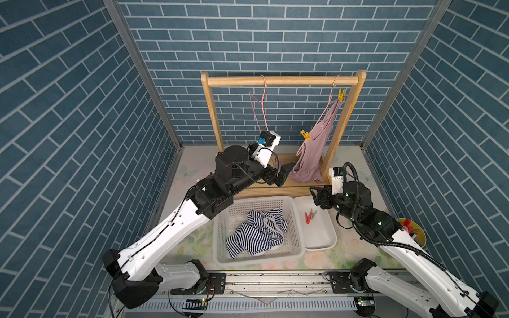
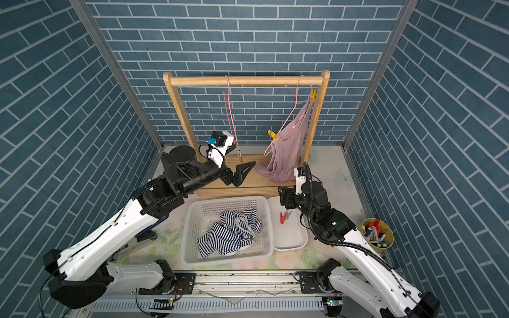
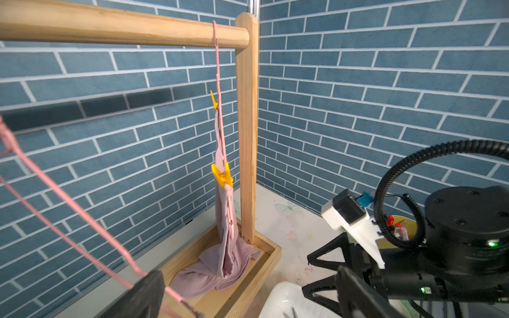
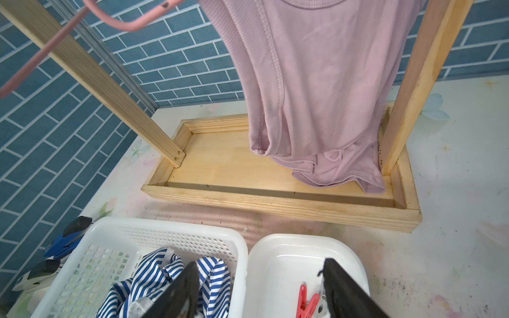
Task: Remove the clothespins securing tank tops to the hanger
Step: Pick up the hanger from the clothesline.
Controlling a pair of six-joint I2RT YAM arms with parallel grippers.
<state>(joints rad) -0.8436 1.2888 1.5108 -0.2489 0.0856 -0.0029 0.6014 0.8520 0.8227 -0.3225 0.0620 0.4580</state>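
Two pegs are already off. The red peg point(image 1: 307, 218) and grey peg point(image 1: 314, 212) lie in the tray point(image 1: 327, 239), and the striped top point(image 1: 256, 234) sits in the basket point(image 1: 220, 242). Two yellow ones pin the pink top point(image 1: 314, 148) to its hanger point(image 3: 217, 68) by the rack's right post. The lower peg point(image 1: 305, 135) is on the near, dropped shoulder, and the upper peg point(image 1: 341, 94) is just under the rail point(image 1: 281, 80).

Your right claw point(image 4: 259, 264) hangs over the tray, jaws well apart with nothing between them. Your left claw point(image 2: 245, 173) is spread wide and empty too, well above the rack base near the bare hanger point(image 3: 82, 214).

I'd take the lower peg next. Its long axis runs about upright, with the handles splayed up and the mouth down on the strap; the upper one stands likewise, slightly tilted. Come in from above and close across the two handle ends — square to that axis — then squeeze fully and lift along it. The hanger looks free to swing, so steady it with the other claw, or the peg will probably drag the fabric.
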